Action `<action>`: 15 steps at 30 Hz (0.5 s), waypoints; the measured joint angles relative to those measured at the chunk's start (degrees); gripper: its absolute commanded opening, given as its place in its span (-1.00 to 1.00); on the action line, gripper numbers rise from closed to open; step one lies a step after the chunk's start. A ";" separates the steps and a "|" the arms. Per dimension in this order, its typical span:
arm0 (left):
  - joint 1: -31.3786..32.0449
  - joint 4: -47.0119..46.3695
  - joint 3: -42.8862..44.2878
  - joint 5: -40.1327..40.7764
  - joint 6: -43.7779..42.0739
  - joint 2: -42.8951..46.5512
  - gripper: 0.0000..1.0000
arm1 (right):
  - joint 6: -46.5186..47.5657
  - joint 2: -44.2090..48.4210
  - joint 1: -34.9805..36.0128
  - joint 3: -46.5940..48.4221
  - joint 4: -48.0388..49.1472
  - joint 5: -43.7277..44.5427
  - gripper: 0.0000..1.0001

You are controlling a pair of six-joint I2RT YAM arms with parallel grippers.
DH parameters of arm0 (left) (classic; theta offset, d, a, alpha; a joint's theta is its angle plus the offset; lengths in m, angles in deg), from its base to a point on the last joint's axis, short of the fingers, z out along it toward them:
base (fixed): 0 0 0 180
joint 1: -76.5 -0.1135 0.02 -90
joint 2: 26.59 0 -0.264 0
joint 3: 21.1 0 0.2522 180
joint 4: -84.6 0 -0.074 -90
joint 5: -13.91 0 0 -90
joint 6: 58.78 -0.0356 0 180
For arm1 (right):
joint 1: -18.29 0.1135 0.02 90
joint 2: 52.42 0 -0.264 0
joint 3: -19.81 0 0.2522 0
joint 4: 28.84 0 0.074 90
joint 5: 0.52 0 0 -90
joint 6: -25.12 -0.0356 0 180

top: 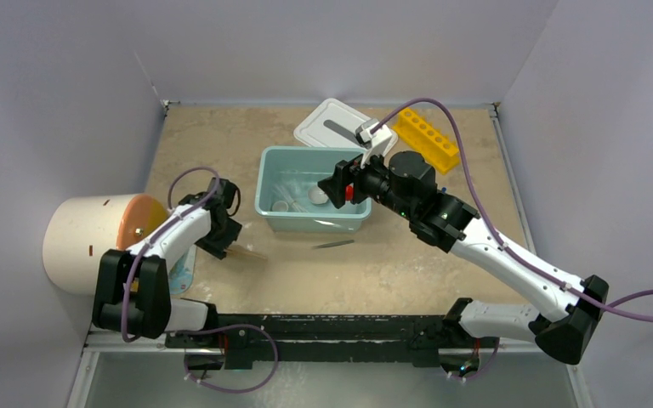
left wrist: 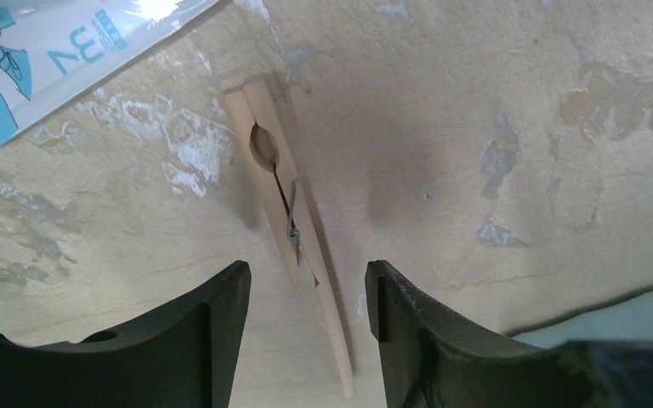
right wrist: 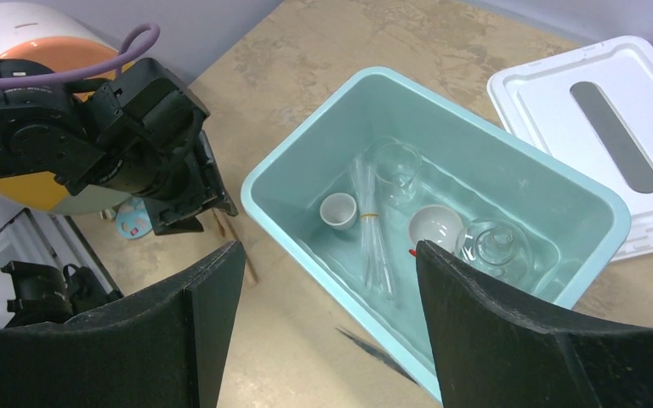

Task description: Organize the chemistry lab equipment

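Down near the bases, your left gripper (left wrist: 306, 270) hung low over the table, its fingers partly open. One stood on either side of a wooden peg (left wrist: 293, 229) lying flat between them, and neither touched it. A blue-and-white packet (left wrist: 42, 51) lay to the peg's left. Further out, metal tweezers (top: 333, 245) lay just in front of the teal tub (top: 306, 223). Your right gripper (right wrist: 327, 251) hovered above that tub, fingers spread wide and empty. Inside sat two white bowls (right wrist: 337, 210), bundled clear tubes (right wrist: 367, 229) and glassware (right wrist: 493, 242). The white lid (top: 323, 123) lay beyond.
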 measured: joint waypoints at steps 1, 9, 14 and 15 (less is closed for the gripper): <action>-0.37 -0.28 -0.04 -0.07 -0.22 -0.39 0.01 | 0.00 0.00 0.00 0.00 0.00 0.02 0.52; -3.32 -2.16 -1.73 -0.28 -2.19 -0.85 -0.15 | -0.02 0.28 0.00 -0.74 -0.28 0.00 0.52; -4.50 -3.61 -2.47 -0.33 -3.43 -1.03 -0.32 | -0.04 0.28 0.00 -0.81 -0.28 0.00 0.52; -4.76 -3.72 -2.58 -0.44 -3.72 -1.25 -0.36 | -0.04 0.28 0.00 -0.83 -0.28 0.00 0.52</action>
